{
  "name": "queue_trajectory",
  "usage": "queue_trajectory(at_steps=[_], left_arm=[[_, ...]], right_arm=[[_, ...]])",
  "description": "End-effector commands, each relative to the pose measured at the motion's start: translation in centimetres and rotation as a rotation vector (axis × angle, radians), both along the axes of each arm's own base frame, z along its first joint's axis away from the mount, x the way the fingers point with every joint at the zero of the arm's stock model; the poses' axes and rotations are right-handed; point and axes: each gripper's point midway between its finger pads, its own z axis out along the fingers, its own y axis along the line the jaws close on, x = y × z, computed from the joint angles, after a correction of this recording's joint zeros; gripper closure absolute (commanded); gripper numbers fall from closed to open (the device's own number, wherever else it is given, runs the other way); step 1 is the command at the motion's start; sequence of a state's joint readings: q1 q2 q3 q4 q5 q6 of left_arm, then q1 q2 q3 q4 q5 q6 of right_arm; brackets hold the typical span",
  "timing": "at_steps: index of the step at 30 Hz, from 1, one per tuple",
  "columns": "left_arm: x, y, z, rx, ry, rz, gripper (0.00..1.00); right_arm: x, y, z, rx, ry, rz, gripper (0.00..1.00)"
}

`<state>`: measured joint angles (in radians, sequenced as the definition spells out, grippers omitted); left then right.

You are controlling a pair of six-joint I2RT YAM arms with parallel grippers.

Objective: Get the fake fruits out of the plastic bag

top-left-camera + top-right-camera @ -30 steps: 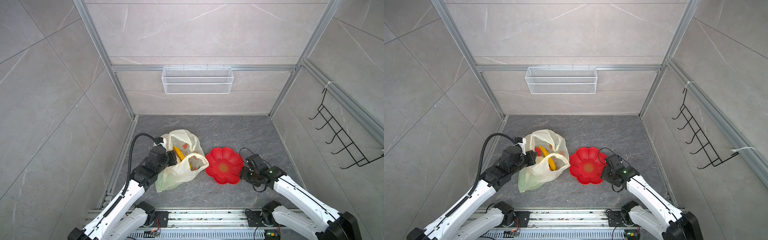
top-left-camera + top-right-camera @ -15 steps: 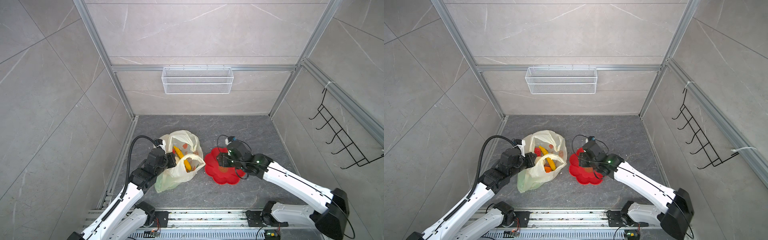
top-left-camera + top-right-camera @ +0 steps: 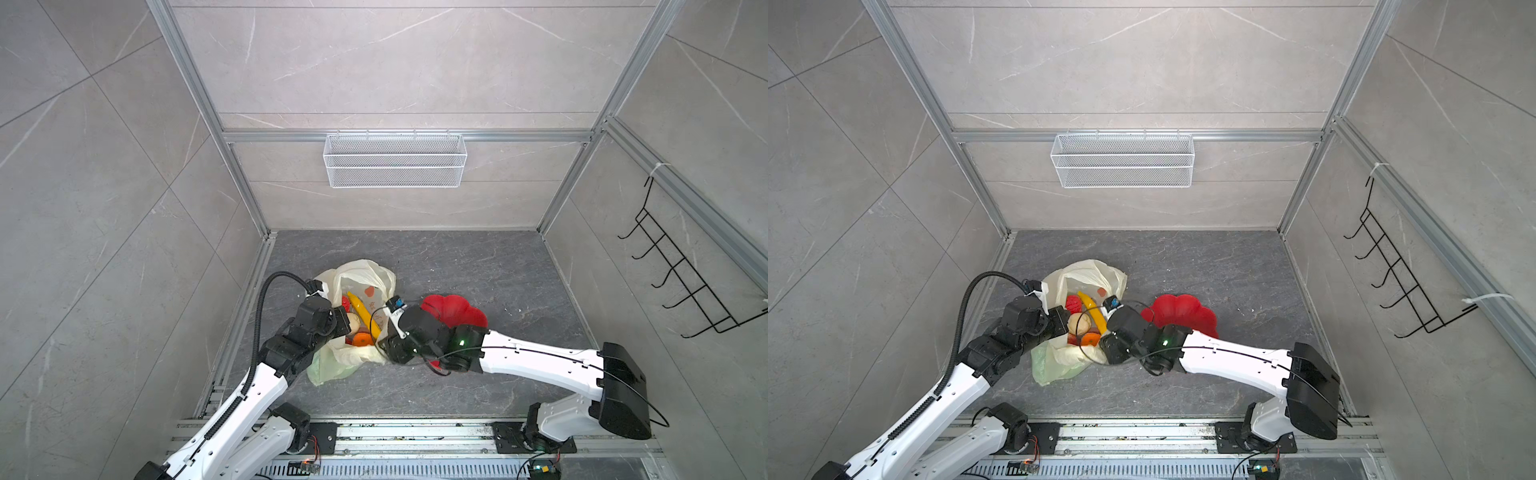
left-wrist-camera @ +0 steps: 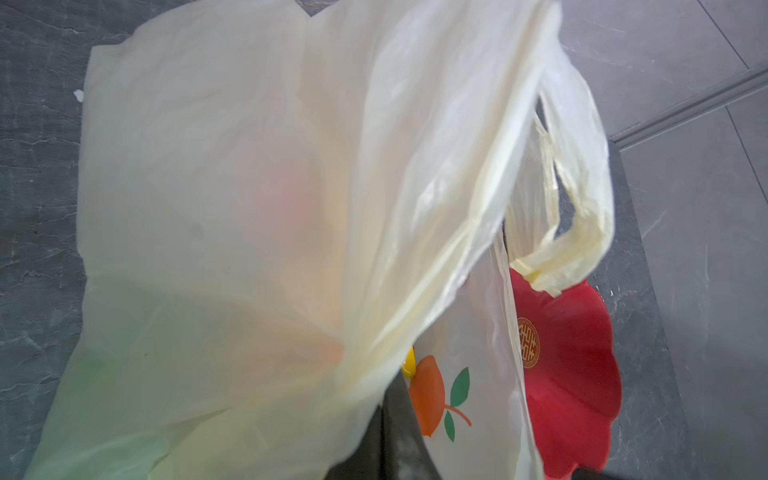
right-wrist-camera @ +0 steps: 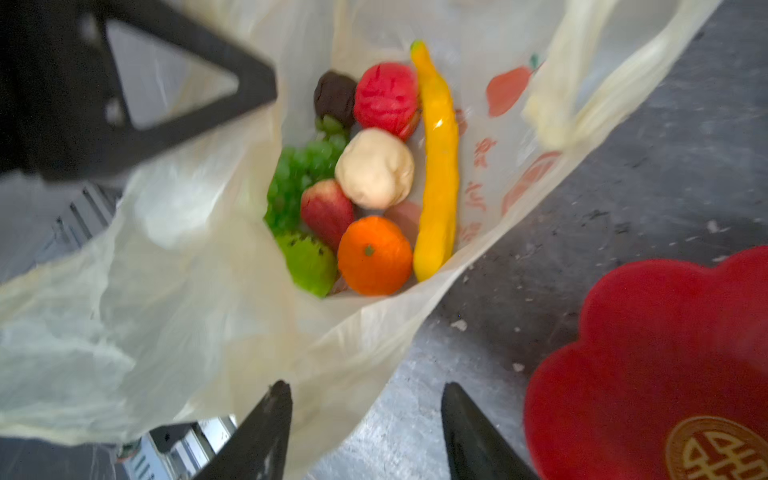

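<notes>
Plastic bag (image 4: 249, 166), orange fruit print (image 4: 430, 395), blurred red characters (image 5: 478, 191), gold-emblem plate (image 4: 582, 374)

Bright, even light; right wrist view motion-blurred.

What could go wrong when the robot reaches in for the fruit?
The right gripper hangs open over the plastic bag rim, so it might pinch plastic, not fruit. The orange sits tight against the banana and could slip. If the left gripper lost the rim, the mouth might flop shut.
</notes>
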<state>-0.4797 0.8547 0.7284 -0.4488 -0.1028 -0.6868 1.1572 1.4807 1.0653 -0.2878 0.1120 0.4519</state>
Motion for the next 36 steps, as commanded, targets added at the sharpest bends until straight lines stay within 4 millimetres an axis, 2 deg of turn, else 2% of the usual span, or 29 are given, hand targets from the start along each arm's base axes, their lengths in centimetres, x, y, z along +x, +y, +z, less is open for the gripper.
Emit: queue_trajectory(at_steps=[1, 3, 5, 9, 16, 18, 19, 24, 32, 34, 36], left_arm=[[1.3, -0.1, 2.7, -0.092, -0.038, 0.042, 1.00], [1.6, -0.6, 3.3, -0.154, -0.044, 0.029, 1.00], [1.8, -1.0, 4.1, -0.223, -0.050, 0.014, 1.00], [1.3, -0.4, 5.3, -0.311, -0.060, 0.007, 1.00], [-0.2, 1.3, 6.5, -0.379, -0.078, 0.025, 1.00], [-0.2, 1.3, 6.5, -0.394, -0.084, 0.021, 1.00], [-0.3, 1.3, 6.3, -0.391, -0.079, 0.020, 1.00], [-0.3, 1.0, 4.8, -0.392, -0.057, 0.004, 1.00], [-1.1, 1.8, 2.7, -0.295, -0.040, -0.006, 1.00], [-1.4, 1.4, 2.2, -0.302, -0.028, -0.031, 1.00], [-1.7, 0.8, 1.7, -0.318, -0.013, -0.062, 1.00]], right_arm=[[-1.0, 0.5, -2.6, -0.052, -0.028, 0.030, 0.40], [-1.2, 0.9, -4.4, -0.093, -0.019, 0.016, 0.42], [-0.4, 0.5, -6.1, -0.144, -0.024, -0.043, 0.45], [0.8, -0.2, -7.8, -0.175, -0.048, -0.132, 0.49], [0.2, 0.4, -12.4, -0.183, 0.040, -0.161, 0.54], [-0.1, 0.1, -12.7, -0.157, 0.067, -0.179, 0.56], [-0.2, -0.2, -12.4, -0.145, 0.068, -0.190, 0.56], [0.5, -2.2, -8.0, -0.124, -0.021, -0.214, 0.56], [2.7, -6.9, -1.1, -0.042, -0.101, -0.346, 0.51], [3.3, -7.3, 0.6, -0.010, -0.114, -0.356, 0.49], [3.7, -6.7, 2.3, 0.024, -0.133, -0.342, 0.48]])
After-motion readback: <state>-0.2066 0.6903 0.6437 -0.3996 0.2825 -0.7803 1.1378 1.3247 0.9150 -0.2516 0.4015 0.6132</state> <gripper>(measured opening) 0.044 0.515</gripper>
